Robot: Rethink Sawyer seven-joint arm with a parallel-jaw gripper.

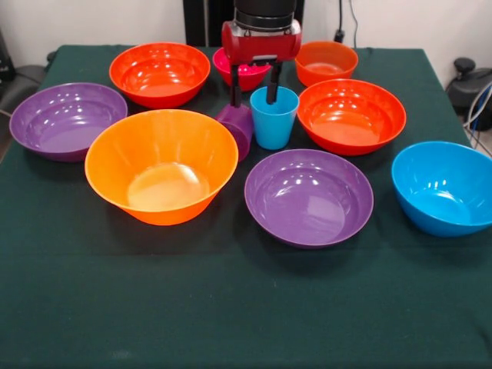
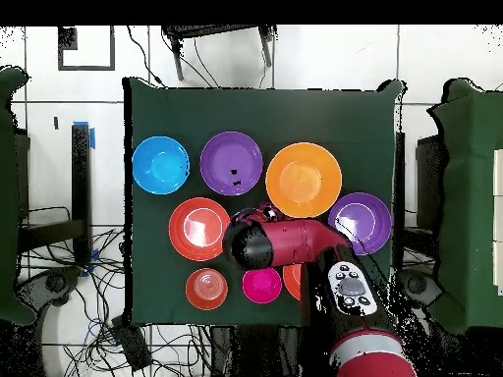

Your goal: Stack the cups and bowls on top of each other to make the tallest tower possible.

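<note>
My gripper [image 1: 253,98] hangs at the table's far middle, open. One finger [image 1: 272,84] dips inside the light blue cup [image 1: 274,119], which stands upright; the other finger [image 1: 234,88] is outside its wall, just above the purple cup [image 1: 237,129]. The purple cup is tilted against the big orange bowl [image 1: 161,165]. Around them are two red-orange bowls [image 1: 160,73] [image 1: 351,115], two purple bowls [image 1: 68,121] [image 1: 309,196], a blue bowl [image 1: 444,187], a small magenta bowl [image 1: 242,71] and a small orange bowl [image 1: 327,61]. In the overhead view the arm [image 2: 285,242] hides both cups.
The dark green tablecloth [image 1: 231,307] covers the table. All bowls sit singly and open side up. Chairs and cables lie on the floor around the table [image 2: 138,118] in the overhead view.
</note>
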